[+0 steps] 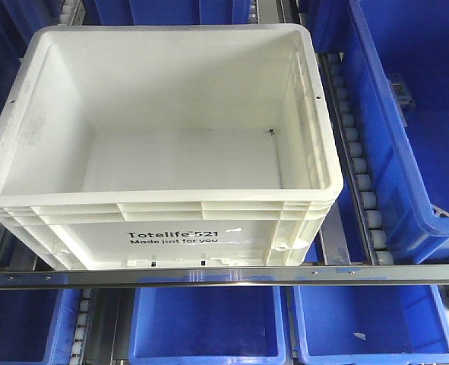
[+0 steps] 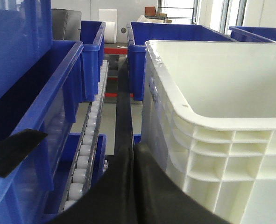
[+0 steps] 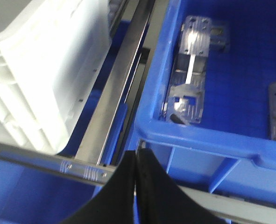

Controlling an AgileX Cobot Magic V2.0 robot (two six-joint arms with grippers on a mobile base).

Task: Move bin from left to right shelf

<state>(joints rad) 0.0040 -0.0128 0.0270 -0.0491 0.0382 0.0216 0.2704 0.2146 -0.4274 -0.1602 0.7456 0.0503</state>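
Observation:
The bin (image 1: 163, 137) is a large white tote, empty, with black print on its front, resting on the shelf behind a metal front rail (image 1: 224, 275). In the left wrist view its ribbed corner (image 2: 212, 140) fills the right side, and my left gripper (image 2: 134, 150) is shut with nothing in it, just left of that corner. The right wrist view shows the bin's side (image 3: 39, 79) at upper left. My right gripper (image 3: 137, 154) is shut on nothing, hanging above the rail between the bin and a blue bin. Neither gripper shows in the front view.
Blue bins surround the white one: one to the right (image 1: 406, 114) holding clear plastic parts (image 3: 189, 70), several below the rail (image 1: 209, 323), one on the left (image 2: 30, 116). White roller tracks (image 1: 358, 163) (image 2: 88, 140) run alongside the bin.

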